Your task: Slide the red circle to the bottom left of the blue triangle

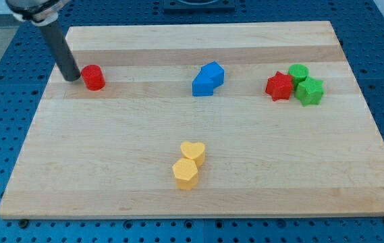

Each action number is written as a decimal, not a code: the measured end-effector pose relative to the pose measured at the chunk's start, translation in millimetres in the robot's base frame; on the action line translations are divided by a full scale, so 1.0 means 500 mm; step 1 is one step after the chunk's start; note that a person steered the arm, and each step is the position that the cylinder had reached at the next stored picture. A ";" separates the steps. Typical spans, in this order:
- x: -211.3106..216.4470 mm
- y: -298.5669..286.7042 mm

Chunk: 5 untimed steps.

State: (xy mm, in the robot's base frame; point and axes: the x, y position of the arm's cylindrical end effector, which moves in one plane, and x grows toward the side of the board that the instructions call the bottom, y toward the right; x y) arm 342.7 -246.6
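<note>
Your arm has no jaws, just a dark rod; my tip (72, 77) sits just left of the small red circle block (94, 77), placed to push it rightward toward the blue triangle block (208, 79) mid-board.

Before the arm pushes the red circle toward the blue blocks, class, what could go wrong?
1. My tip sits just left of the red circle; an off-centre push may let the round block slip aside.
2. Pushed straight right, it could strike the blue blocks instead of stopping at their bottom left.
</note>
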 end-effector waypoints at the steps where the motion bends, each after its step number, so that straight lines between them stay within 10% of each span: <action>1: -0.017 0.044; 5: 0.197 0.168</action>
